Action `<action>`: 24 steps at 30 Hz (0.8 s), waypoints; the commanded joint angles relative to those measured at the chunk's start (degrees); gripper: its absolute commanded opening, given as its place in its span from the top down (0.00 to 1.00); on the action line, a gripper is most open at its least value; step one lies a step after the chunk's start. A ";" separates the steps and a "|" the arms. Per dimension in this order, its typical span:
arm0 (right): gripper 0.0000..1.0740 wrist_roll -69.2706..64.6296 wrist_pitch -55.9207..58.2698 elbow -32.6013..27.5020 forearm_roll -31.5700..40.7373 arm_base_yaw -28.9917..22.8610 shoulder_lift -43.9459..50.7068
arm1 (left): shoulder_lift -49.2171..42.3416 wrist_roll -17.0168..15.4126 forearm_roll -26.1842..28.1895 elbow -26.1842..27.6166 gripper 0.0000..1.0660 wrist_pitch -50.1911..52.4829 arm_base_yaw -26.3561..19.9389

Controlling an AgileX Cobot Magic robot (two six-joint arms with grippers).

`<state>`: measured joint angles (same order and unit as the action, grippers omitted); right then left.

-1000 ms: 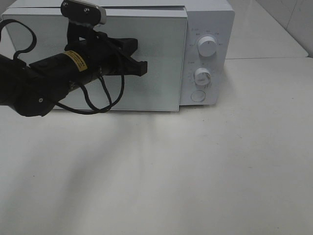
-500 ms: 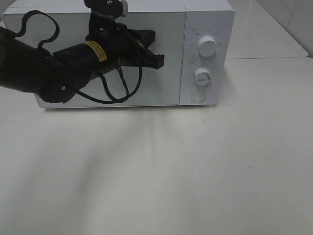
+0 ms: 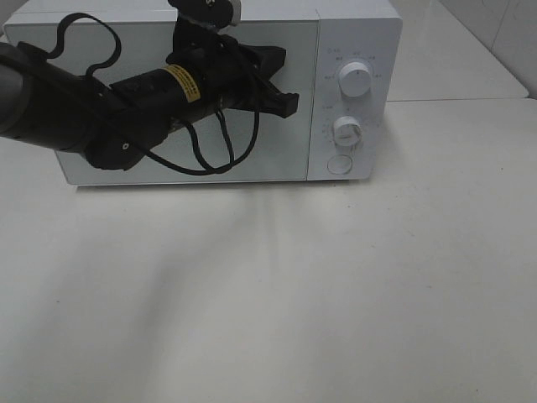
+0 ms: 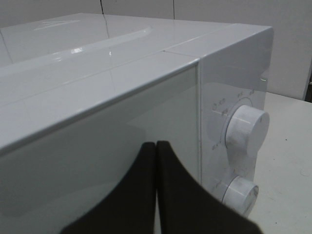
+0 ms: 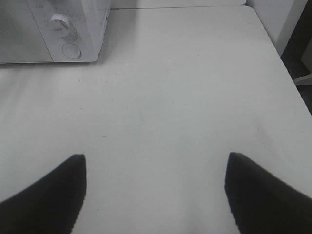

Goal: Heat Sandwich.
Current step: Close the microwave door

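Exterior high view shows my left pincer (image 3: 289, 105) lying across the front of the microwave (image 3: 277, 8), tips close to the latch side of its door (image 3: 252, 164). In the left wrist view the left pincer (image 4: 156, 146) is pressed together with nothing between the fingers, and the door (image 4: 97, 146) fills the space just ahead of and beneath the tips. I cannot see the sandwich in any view. None lies on the table (image 3: 336, 294) below or beside me, so I judge it is inside, behind this door, though the panel lets me confirm nothing. The door looks flush with the control panel, so I take the step in hand to be seating it fully before starting the heat. To do that well I should push squarely with my closed tips near the latch edge, not at the hinge end behind my wrist, and gently enough that the whole oven does not slide away from me. The seam just past my tips is what I should check: even from top to bottom. The upper dial (image 3: 356, 81) sits just beyond my tips, with the lower dial (image 3: 346, 131) and the round button (image 3: 339, 164) below it. A short sideways move would reach them, and I would need to spread my fingers first to grip a knob. My right pincer (image 5: 155, 157) is spread wide and holds nothing, hovering over bare table well apart from the oven.
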<state>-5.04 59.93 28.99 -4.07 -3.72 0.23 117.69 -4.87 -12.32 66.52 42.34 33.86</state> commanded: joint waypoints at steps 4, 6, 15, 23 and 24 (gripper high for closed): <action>0.30 0.17 -0.46 0.00 0.11 0.46 1.49 | -0.57 -1.09 8.94 1.66 1.00 -0.86 -1.83; 0.30 0.17 -0.46 0.00 0.11 0.46 1.49 | -1.32 -1.03 8.82 1.66 1.00 -1.89 -1.15; 0.30 0.06 -0.46 0.00 0.11 0.46 1.49 | -3.78 -0.23 8.71 0.92 1.00 -6.65 0.11; 0.30 0.06 -0.46 0.00 0.11 0.46 1.49 | -7.28 -0.23 8.59 -4.07 1.00 -6.70 0.46; 0.30 0.11 -0.46 0.00 0.11 0.46 1.49 | -8.37 -0.23 8.59 -5.84 1.00 -6.65 0.46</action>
<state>-5.04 59.93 28.99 -4.07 -3.72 0.23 110.75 -4.87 -5.04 61.88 35.70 34.55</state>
